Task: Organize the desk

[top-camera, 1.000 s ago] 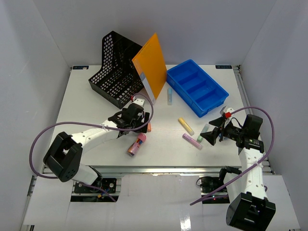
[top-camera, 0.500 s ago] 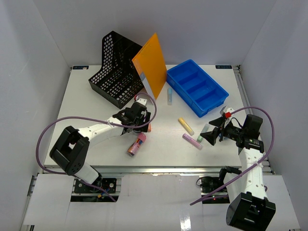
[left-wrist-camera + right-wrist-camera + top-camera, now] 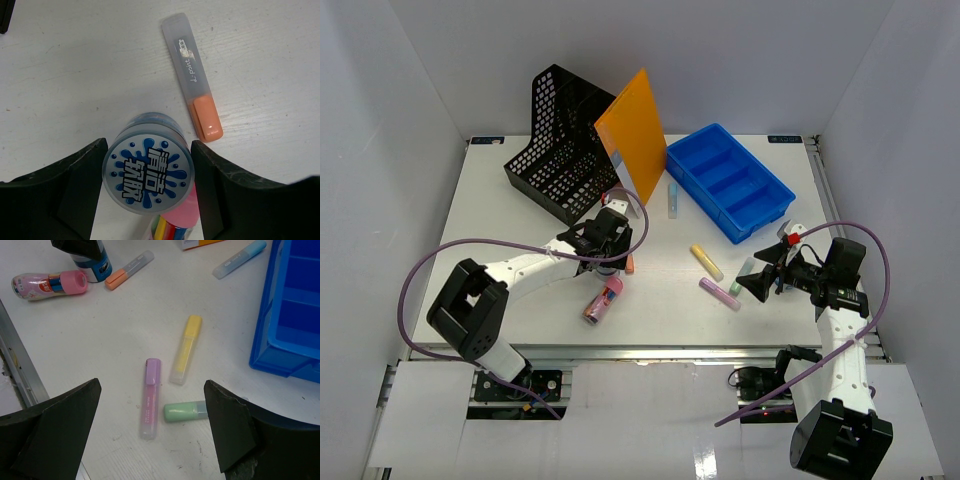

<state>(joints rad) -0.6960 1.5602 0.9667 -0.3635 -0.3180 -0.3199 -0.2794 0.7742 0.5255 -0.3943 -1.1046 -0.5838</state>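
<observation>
On the white desk (image 3: 500,210) stands a round jar (image 3: 148,170) with a blue splash label on its lid. My left gripper (image 3: 148,172) (image 3: 608,262) is over it, a finger pressed to each side of the lid, shut on it. An orange highlighter (image 3: 192,80) lies just beyond the jar. A pink-capped tube (image 3: 603,301) lies beside it. At the right, my right gripper (image 3: 752,283) (image 3: 152,382) hovers open above a purple highlighter (image 3: 151,397) and a green one (image 3: 185,411), holding nothing. A yellow highlighter (image 3: 185,347) lies a little further out.
A blue compartment tray (image 3: 730,182) sits at the back right, with a pale blue highlighter (image 3: 672,200) to its left. A black mesh file holder (image 3: 555,145) stands at the back left with an orange folder (image 3: 635,135) leaning against it. An aluminium rail (image 3: 650,350) runs along the near edge.
My left gripper has shifted slightly up and right over the jar, and its fingers have closed in onto the lid. The right arm and the highlighters have not moved.
</observation>
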